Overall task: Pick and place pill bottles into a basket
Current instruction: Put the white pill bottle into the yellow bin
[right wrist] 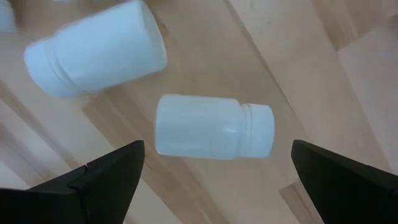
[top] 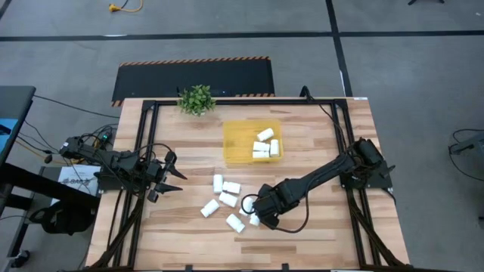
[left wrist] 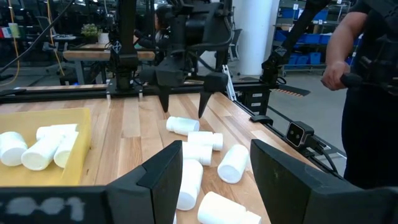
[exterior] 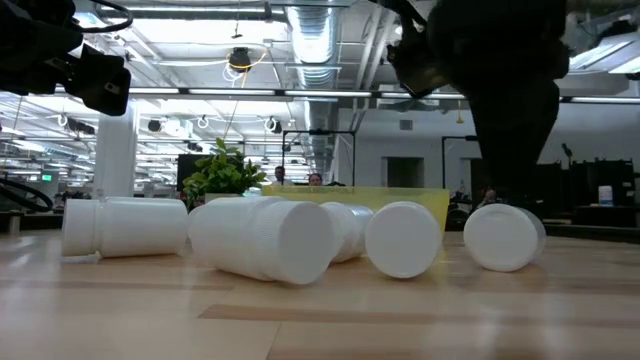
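Observation:
Several white pill bottles [top: 228, 199] lie on their sides on the wooden table, in front of the yellow basket [top: 236, 134]. The basket holds four more bottles [top: 265, 145]. My right gripper [top: 252, 207] is open and points down over one lying bottle [right wrist: 211, 127]. Its fingers stand on either side of the bottle and above it, touching nothing; this also shows in the left wrist view [left wrist: 183, 104]. My left gripper [top: 171, 174] is open and empty at the table's left side, facing the bottles [left wrist: 214, 180].
A small green potted plant [top: 197, 99] stands at the far edge, left of the basket. Black frame rails [top: 144, 136] run along both sides of the table. A person [left wrist: 367, 93] stands beyond the table's near edge. A second bottle [right wrist: 96, 56] lies close to the one under my right gripper.

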Action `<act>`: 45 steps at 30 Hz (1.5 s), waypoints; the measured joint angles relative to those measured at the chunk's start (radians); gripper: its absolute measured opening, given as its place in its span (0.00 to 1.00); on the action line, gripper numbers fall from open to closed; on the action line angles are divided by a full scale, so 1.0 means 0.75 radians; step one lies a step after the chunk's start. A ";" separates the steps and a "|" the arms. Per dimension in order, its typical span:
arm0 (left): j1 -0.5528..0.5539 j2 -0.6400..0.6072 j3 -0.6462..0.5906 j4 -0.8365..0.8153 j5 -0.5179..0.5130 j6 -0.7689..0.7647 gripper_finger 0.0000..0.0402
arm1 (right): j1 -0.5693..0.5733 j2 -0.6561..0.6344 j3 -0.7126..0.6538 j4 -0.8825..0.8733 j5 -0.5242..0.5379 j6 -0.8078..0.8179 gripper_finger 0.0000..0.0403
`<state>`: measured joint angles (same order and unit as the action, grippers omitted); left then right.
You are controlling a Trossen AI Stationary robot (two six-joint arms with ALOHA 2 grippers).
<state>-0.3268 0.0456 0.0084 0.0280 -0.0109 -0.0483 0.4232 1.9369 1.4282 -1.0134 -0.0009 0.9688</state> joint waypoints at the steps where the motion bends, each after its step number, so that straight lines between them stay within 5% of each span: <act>1: 0.000 0.000 0.000 0.000 0.000 0.000 0.44 | 0.000 0.000 -0.009 0.005 -0.001 0.003 0.99; 32: 0.000 0.000 0.000 0.000 0.000 0.000 0.44 | 0.002 0.000 -0.194 0.239 -0.031 0.061 0.99; 45: 0.000 0.000 0.000 0.000 0.000 0.000 0.44 | 0.001 0.000 -0.194 0.257 -0.028 0.139 0.80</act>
<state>-0.3269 0.0458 0.0082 0.0279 -0.0110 -0.0483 0.4240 1.9371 1.2824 -0.8207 -0.0219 1.0734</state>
